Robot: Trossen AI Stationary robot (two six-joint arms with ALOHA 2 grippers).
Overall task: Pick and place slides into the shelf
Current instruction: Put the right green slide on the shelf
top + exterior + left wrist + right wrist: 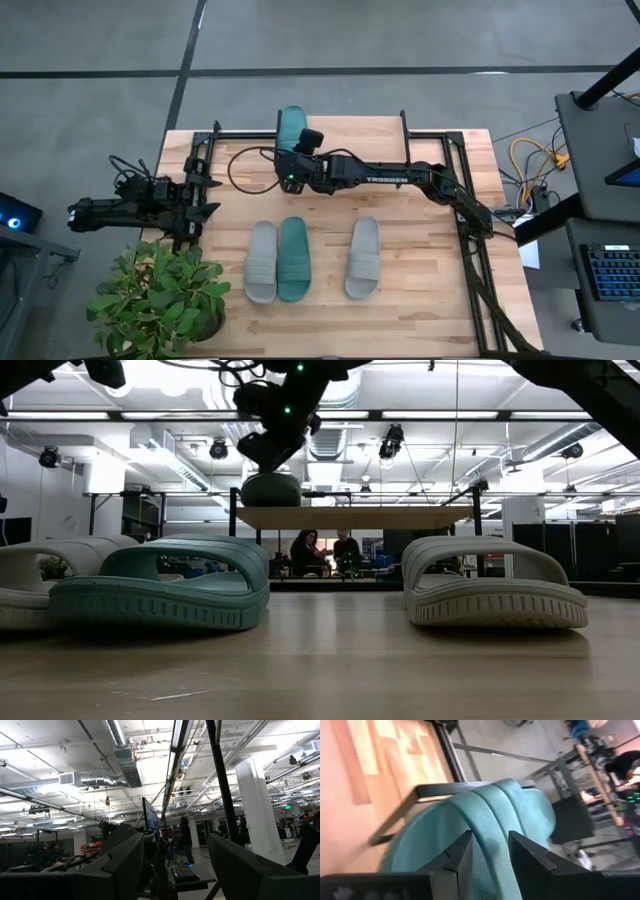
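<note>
"Where was the right gripper [291, 150]?"

"It reached across the table [420, 280] from the right side to the far edge, over the left end of the shelf [355, 517]. Its two fingers [462, 857] were parted at the ribbed strap of a teal slide [291, 124], which sat on top of the shelf with its heel end past the far edge of the tabletop."

"And the low view agreed?"

"Yes. The slide showed as a rounded teal shape resting on the plank's left end, with the dark gripper directly above it."

"What of the other slides?"

"Three lay on the tabletop nearer the front edge: a grey slide [262, 261] and the second teal slide [292, 258] side by side, touching or nearly so, and another grey slide [363, 257] apart to their right."

"The left arm?"

"It waited at the table's left edge, just behind a potted plant [160, 300]. The left gripper [200, 196] had its fingers half open, holding nothing; its wrist camera looked out into the room between them."

"Anyone about?"

"Two seated people [325, 550] showed beneath the shelf in the low view, far back in the room."
</note>
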